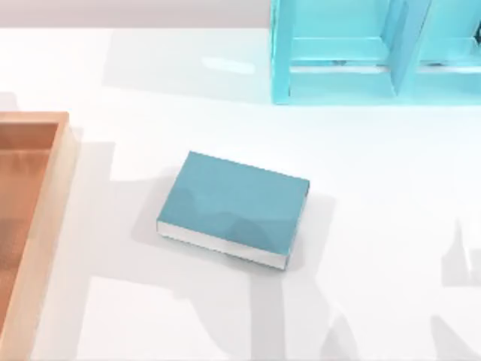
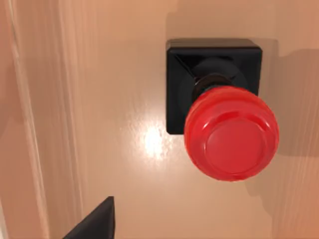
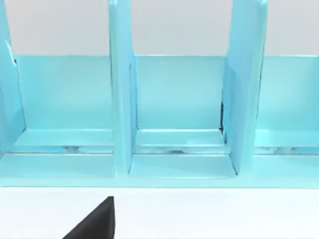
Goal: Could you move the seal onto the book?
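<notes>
Top view: you've got the book (image 1: pixel 234 208) flat mid-table, wooden tray (image 1: pixel 46 218) at left edge, cyan shelf (image 1: pixel 376 53) far right. Left wrist: the seal (image 2: pixel 224 112) stands upright on the tray's wood floor, just below the cam. Right wrist: faces the shelf. Jaws on both arms: can't tell.

The book (image 1: pixel 234 207) lies flat near the middle of the surface (image 1: pixel 150 83), a wooden tray (image 1: pixel 46 218) at the left edge and a shelf unit (image 1: pixel 376 53) behind it to the right. The seal (image 2: pixel 222 109) stands upright inside the tray.
</notes>
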